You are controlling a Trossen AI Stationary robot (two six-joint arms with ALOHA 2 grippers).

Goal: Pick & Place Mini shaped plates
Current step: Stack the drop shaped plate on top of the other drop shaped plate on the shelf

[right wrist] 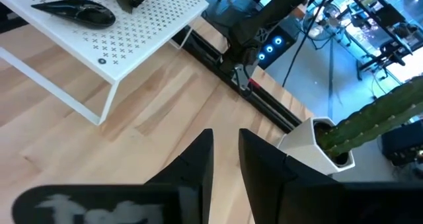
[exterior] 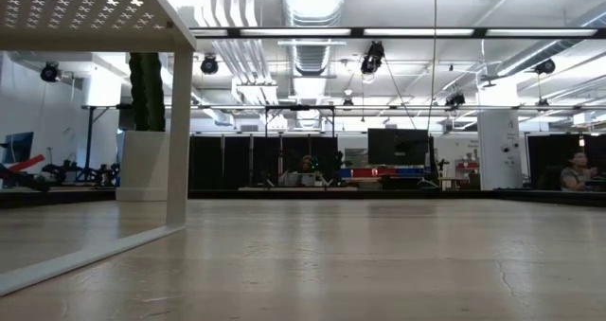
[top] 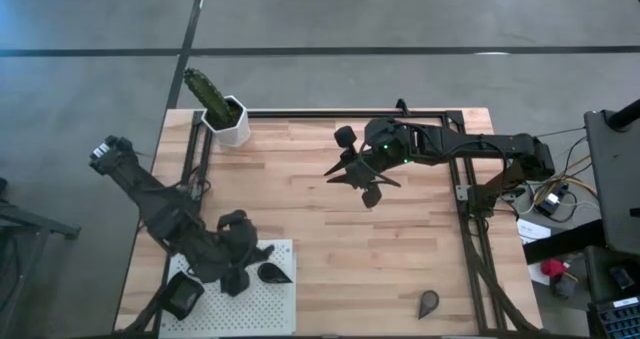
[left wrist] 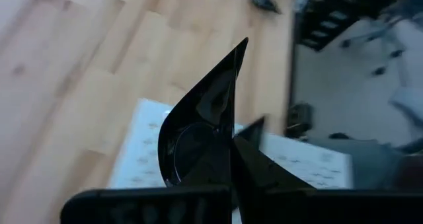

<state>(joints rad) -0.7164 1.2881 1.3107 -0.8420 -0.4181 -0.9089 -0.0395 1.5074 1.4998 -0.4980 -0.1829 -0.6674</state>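
A dark teardrop plate (left wrist: pixel 198 128) stands on edge, pinched in the left gripper (top: pixel 238 271) above the white board (top: pixel 285 304). The right wrist view shows another plate (right wrist: pixel 74 12) lying on that board. The right gripper (top: pixel 362 174), fingers narrowly apart, hovers empty over mid-table.

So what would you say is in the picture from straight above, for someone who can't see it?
A wooden table with two dark robot arms. The right gripper hovers over the middle, the left gripper sits over a white perforated board holding a teardrop plate, and a potted cactus stands at the back.
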